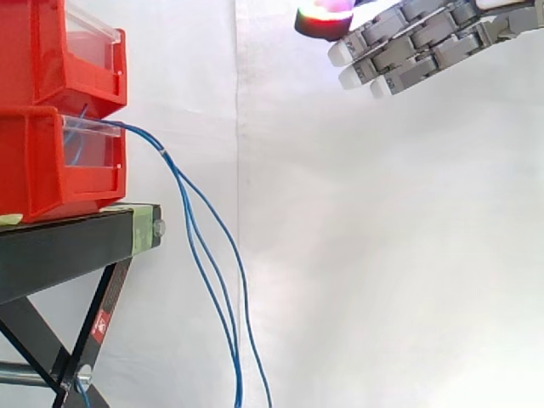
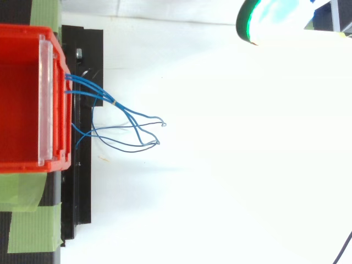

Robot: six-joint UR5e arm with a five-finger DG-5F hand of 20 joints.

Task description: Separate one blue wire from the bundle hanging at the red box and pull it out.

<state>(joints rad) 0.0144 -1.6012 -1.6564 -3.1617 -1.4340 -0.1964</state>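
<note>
Looking from the side, you see a lower red box [image 1: 42,170] on the black stand [image 1: 59,246], with an upper red box [image 1: 34,42] right on top. The blue wires [image 1: 163,153] come out of the lower box and hang down beside the stand. Your hand [image 1: 416,42] is high up, well apart from the wires, with fingers straight, holding nothing.

No legible print; one small red warning sticker [image 1: 100,324] on the black stand [image 1: 59,246].

a robot lab: white curtain [image 1: 382,255], red bins [image 1: 34,170], black stand [image 1: 59,246]
</note>
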